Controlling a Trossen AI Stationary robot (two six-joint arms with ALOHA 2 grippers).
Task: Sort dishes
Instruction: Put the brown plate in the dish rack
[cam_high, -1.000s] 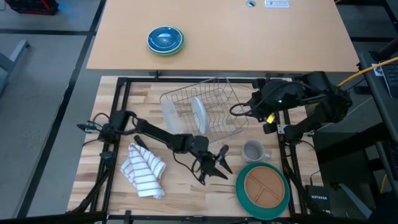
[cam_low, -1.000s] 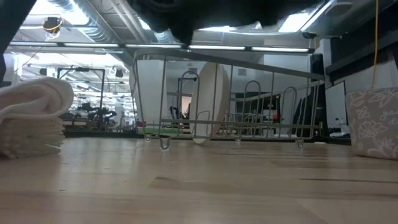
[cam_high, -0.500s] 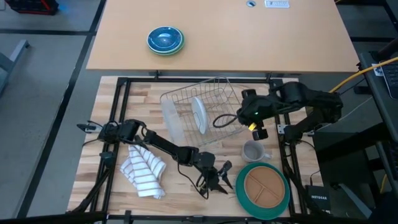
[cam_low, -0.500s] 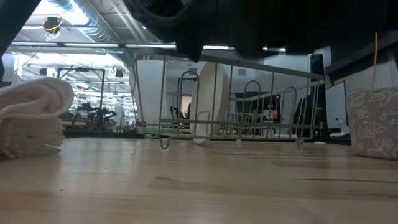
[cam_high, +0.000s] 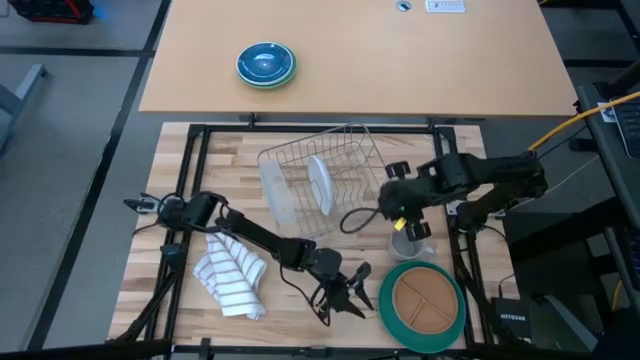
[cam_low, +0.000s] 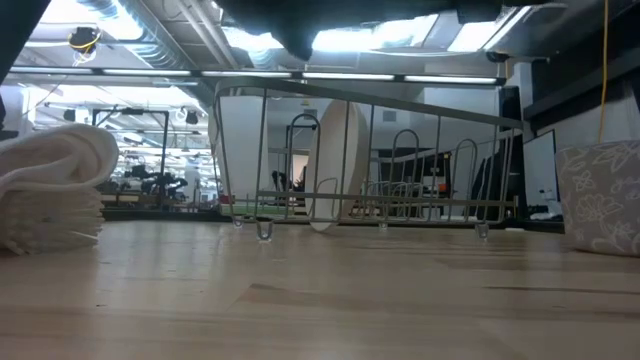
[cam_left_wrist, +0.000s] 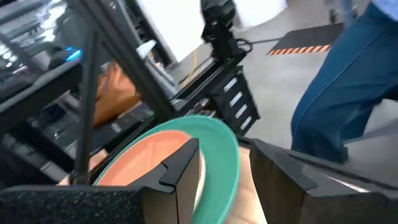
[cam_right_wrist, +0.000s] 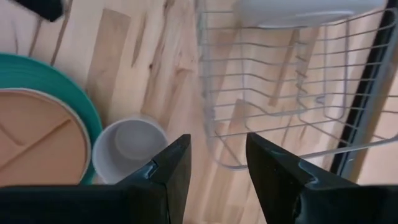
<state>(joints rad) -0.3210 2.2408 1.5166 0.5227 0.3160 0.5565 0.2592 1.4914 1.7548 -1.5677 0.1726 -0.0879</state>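
Observation:
A large dark green plate (cam_high: 392, 318) lies flat at the table's near right with a tan plate (cam_high: 425, 302) on top of it. A small white plate (cam_high: 320, 184) stands on edge in the wire dish rack (cam_high: 350, 160). My left gripper (cam_high: 358, 287) is open and low over the table, just left of the green plate's rim (cam_left_wrist: 227, 158). In the left wrist view the rim shows in the gap between the fingers. My right gripper (cam_high: 400, 220) is open and hangs above the grey mug (cam_right_wrist: 130, 146), between the rack and the plates.
A striped towel (cam_high: 232, 272) lies bunched at the near left. The mug (cam_high: 412, 243) stands upright just beyond the green plate. Blue bowls on a green one (cam_high: 265, 64) sit on the farther table. A person's blue-clad leg (cam_left_wrist: 348, 93) stands beyond the table's near edge.
My left gripper has moved toward the near edge and closer to the green plate's left rim. My right gripper has swung from beside the rack's right end toward the near edge and now stands over the mug. The plates have not moved.

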